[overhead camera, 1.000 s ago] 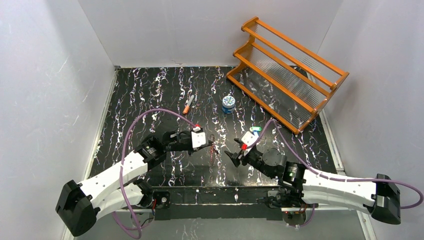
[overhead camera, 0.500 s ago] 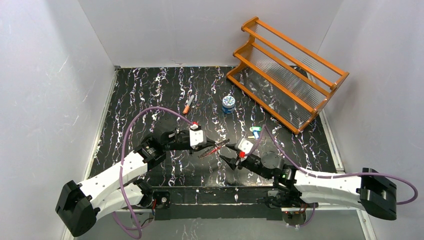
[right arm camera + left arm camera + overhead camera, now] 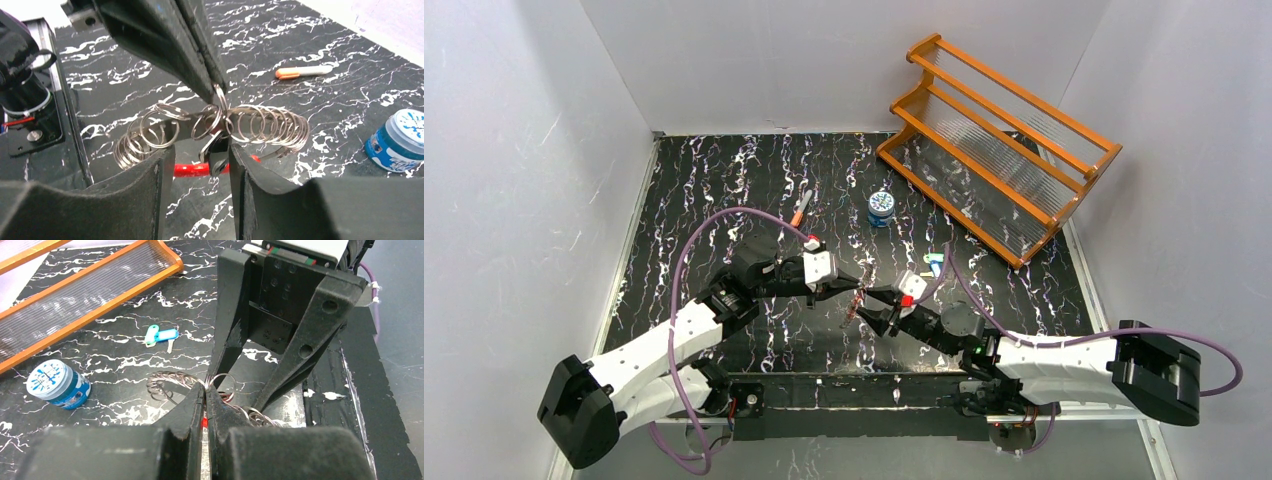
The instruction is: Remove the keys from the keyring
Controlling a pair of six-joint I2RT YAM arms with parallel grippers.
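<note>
The left end effector [image 3: 206,390] is clamped on the keyring [image 3: 210,122] and holds its coil up. The right end effector [image 3: 200,155] has its fingers apart just below, around a dark key [image 3: 216,150] hanging from the coil. I judge this key is not yet removed. A blue-tagged key [image 3: 161,335] lies on the worktop [image 3: 125,365], well apart from both, perhaps already taken off.

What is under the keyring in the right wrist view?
Under the keyring hang a dark key and its red section, above the black table. The right gripper covers the rest.
</note>
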